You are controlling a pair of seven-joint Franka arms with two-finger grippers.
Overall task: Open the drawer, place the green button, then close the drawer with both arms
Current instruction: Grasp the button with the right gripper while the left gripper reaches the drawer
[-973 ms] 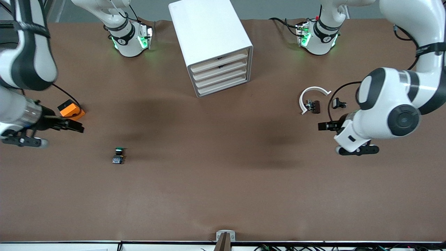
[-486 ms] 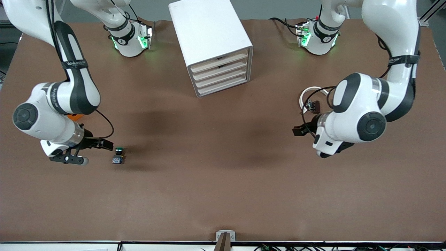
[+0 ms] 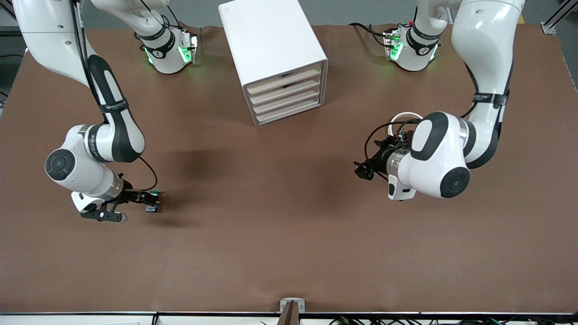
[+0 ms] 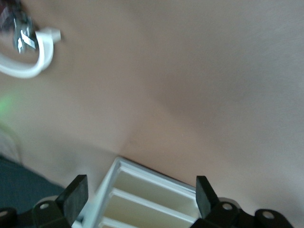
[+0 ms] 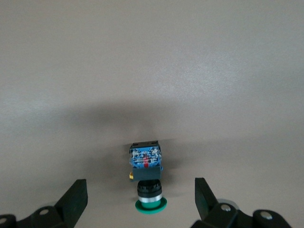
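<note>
right gripper (image 3: 146,197): jaws spread wide, nothing in them. It's down low toward the right arm's end of the counter (image 3: 271,234), and the button sits right at the tips, touching neither finger as far as I can see.

button (image 3: 153,202): lying on its side on the bare counter, green cap pointing at the right gripper, well away from the cabinet and nearer the front camera than it.

right wrist view: way better look at the button (image 5: 147,178) here. You get a blue label with a red mark on the body, then a black collar, then the green cap. It sits about midway between the two fingers (image 5: 76,199), with clear gaps on both sides.

left gripper (image 3: 362,171): hanging over open counter toward the left arm's end, just beside the white ring (image 3: 406,118). From the front it's a dark lump and I can't read the jaws at all.

left wrist view: this one settles it, the left gripper (image 4: 140,197) has its jaws wide apart and empty. The cabinet's drawer fronts (image 4: 152,199) show between the fingers, and the white ring (image 4: 31,57) is off in a corner.

cabinet (image 3: 273,54): white box between the two arm bases, four beige fronts facing the front camera.

drawer (image 3: 289,113): the lowest one, pushed in flush like the three above it.
</note>
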